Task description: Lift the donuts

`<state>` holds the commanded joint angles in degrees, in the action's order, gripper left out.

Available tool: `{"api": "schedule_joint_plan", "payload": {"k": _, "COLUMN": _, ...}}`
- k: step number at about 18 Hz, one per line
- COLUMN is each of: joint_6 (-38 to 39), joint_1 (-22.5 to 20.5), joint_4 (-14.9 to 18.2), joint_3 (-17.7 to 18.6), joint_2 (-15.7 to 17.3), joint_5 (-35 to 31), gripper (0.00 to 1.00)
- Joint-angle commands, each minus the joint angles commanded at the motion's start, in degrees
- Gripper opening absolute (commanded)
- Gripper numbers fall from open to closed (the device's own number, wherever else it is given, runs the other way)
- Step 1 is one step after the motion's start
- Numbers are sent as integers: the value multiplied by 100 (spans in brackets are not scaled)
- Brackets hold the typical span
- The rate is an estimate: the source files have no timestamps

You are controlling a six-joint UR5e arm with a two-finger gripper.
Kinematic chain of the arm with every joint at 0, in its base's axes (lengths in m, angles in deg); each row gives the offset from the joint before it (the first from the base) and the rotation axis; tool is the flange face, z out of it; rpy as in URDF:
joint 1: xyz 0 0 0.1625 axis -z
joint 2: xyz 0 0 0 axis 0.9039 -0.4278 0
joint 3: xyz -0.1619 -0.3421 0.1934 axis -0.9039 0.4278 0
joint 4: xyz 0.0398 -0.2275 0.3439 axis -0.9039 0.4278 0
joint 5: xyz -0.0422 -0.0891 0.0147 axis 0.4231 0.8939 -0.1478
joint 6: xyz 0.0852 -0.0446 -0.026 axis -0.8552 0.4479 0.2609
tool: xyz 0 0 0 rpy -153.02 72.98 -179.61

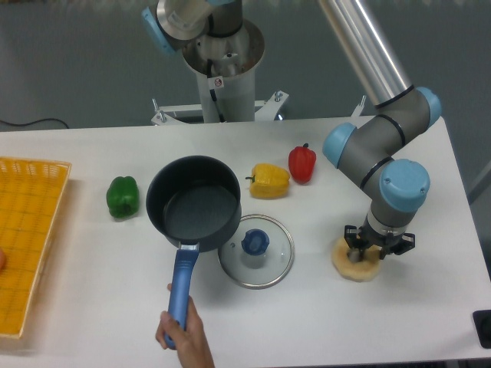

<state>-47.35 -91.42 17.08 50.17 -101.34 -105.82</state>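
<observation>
While the gripper sits low over the donut near the table's right edge, fingers seemingly narrowed on its rim, you risk it slipping free on lifting.

A white table carries a yellow basket, green pepper, dark pot, glass lid, yellow pepper, red pepper and a pale donut at right.
</observation>
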Motion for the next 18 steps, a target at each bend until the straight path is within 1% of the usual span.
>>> {"api": "schedule_joint_plan", "payload": {"k": 1, "joint_6": -9, "joint_1": 0, "joint_4": 0, "joint_3": -9, "joint_2": 0, "joint_5": 0, "gripper": 43}}
{"api": "schedule_joint_plan", "payload": {"k": 2, "joint_6": 26, "joint_1": 0, "joint_4": 0, "joint_3": -17, "joint_2": 9, "joint_5": 0, "gripper": 31}}
{"api": "schedule_joint_plan", "payload": {"k": 4, "joint_6": 27, "joint_1": 9, "joint_4": 17, "joint_3": -17, "joint_2": 26, "joint_5": 0, "gripper": 22}}
{"api": "schedule_joint_plan", "payload": {"k": 7, "joint_6": -53, "joint_1": 0, "joint_4": 44, "joint_3": -96, "joint_2": 79, "joint_5": 9, "gripper": 15}}
{"api": "schedule_joint_plan", "payload": {"k": 10, "joint_6": -140, "joint_1": 0, "joint_4": 123, "joint_3": -140, "joint_2": 184, "joint_5": 9, "gripper": 15}}
{"api": "schedule_joint_plan", "payload": {"k": 14, "joint_6": -746, "joint_1": 88, "joint_4": 641, "joint_3": -123, "joint_2": 465, "joint_5": 0, "gripper": 16}}
{"api": "schedule_joint_plan", "payload": {"k": 18, "joint_6": -913, "joint_1": 377, "joint_4": 939, "joint_3": -123, "joint_2": 755, "joint_5": 44, "gripper": 17}}
